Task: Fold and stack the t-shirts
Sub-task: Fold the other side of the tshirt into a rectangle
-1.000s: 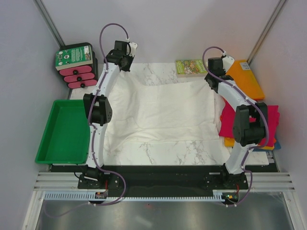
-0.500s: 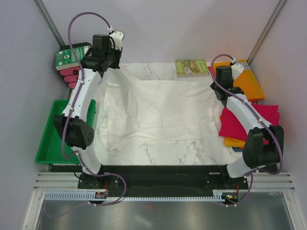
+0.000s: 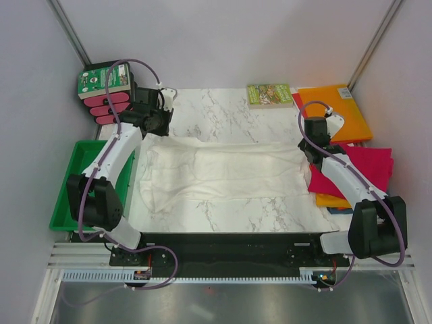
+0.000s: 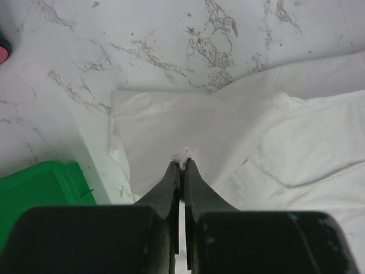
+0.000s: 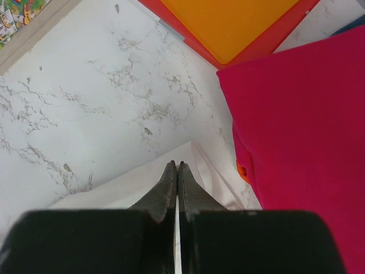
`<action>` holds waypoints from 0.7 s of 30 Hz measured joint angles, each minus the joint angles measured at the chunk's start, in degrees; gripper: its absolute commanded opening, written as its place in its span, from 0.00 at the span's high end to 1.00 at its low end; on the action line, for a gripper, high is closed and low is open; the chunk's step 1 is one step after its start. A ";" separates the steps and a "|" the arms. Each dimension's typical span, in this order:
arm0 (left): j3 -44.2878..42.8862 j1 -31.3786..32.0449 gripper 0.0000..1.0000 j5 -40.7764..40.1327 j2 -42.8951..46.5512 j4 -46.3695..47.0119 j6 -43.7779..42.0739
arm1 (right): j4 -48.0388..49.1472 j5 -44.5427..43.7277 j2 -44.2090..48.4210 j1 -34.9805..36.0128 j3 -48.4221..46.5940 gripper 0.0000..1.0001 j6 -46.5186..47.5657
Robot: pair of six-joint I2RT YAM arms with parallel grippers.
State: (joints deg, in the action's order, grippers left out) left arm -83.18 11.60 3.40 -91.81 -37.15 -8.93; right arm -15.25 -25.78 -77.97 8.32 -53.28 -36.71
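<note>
1. White t-shirt (image 3: 223, 172) is lying all wrinkly across the middle of the marble bench (image 3: 229, 111), stretched out as a wide band between the two arms.
2. Left fingers (image 4: 178, 170) are squeezed fully together on the shirt's far left corner. The wrist view shows a little tuft of white cloth poking up between the tips.
3. Right fingers (image 5: 173, 171) are pressed tight together too, right on the shirt's far right corner. The cloth runs in under the tips, so it looks pinched there.
4. Magenta t-shirt (image 3: 361, 165) sits along the right edge of the bench, just beside the white shirt's right end. It's lying on top of an orange t-shirt (image 3: 329, 200), and a bit of a blue t-shirt (image 3: 337, 210) peeks out at the near side of that pile.
5. Behind the pile, in the far right corner, there's an orange flat rectangle (image 3: 337, 111) lying on a red one (image 5: 191, 36). Honestly can't tell if those are cloth or board.
6. Small green-covered book (image 3: 268, 94) is at the far edge of the bench, apart from the white shirt.
7. Green tray (image 3: 84, 185) is off the left side of the bench next to the left arm, with a green-and-pink box (image 3: 106, 91) behind it at the far left.
</note>
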 measured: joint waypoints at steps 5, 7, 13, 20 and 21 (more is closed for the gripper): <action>4.07 0.00 0.98 -0.09 2.05 0.90 0.07 | -0.04 -0.02 0.57 0.66 1.99 1.00 -0.61; 5.11 0.00 0.98 -0.24 3.02 1.42 0.07 | 0.00 -0.07 0.35 0.94 2.60 1.00 -0.57; 5.42 -0.42 0.98 -0.44 3.96 2.58 0.09 | -0.94 -0.94 -7.06 0.94 -5.46 1.00 0.44; 5.40 -1.27 0.98 -0.85 3.96 3.08 0.11 | 0.66 -1.11 -10.16 1.16 -17.64 1.00 1.88; 5.40 -1.31 0.98 -0.83 3.96 3.08 0.11 | 0.83 -1.16 -9.73 1.20 -17.42 1.00 1.97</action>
State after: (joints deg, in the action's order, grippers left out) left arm -77.78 10.28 2.57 -87.85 -34.06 -8.82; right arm -14.41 -26.94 -87.70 9.52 -70.70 -34.74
